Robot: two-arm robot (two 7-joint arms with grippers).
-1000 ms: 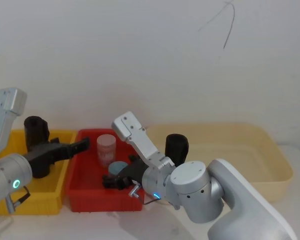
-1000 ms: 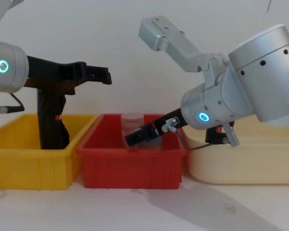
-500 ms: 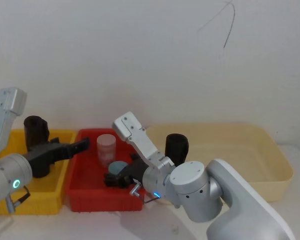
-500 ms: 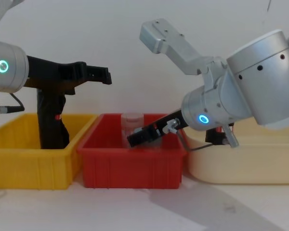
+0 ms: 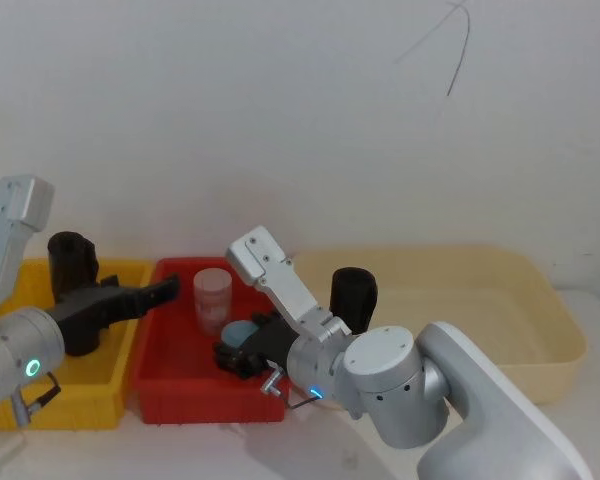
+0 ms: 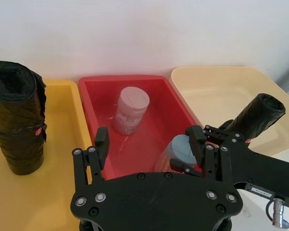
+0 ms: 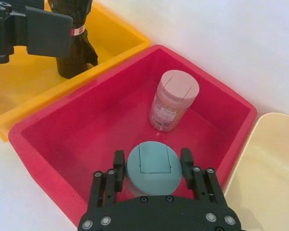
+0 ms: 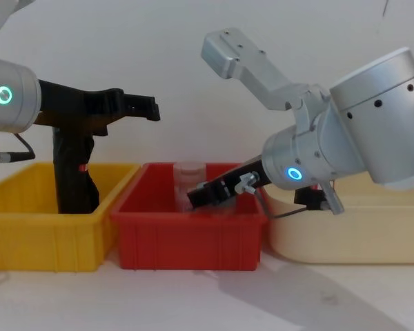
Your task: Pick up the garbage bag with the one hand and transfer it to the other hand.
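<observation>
The garbage bag [image 5: 72,265], a wrinkled black roll with a small red-and-white label, stands upright at the back of the yellow bin [image 5: 80,408]; it also shows in the left wrist view [image 6: 17,125] and the chest view [image 8: 72,176]. My left gripper [image 5: 168,291], on the joint with the green-cyan ring, hangs open above the yellow and red bins' shared edge, to the right of the bag and apart from it. My right gripper [image 5: 230,355] is partly open low inside the red bin [image 5: 160,372], its fingers either side of a teal-lidded jar [image 7: 152,168].
A pink-lidded jar [image 5: 212,298] stands at the back of the red bin. A second black roll [image 5: 352,295] leans at the left end of the wide beige tub [image 5: 540,290], right of the red bin. A white wall rises behind the bins.
My right gripper has hardly moved but has begun to close inside the red bin. The left gripper and the garbage bag have stayed where they were.
</observation>
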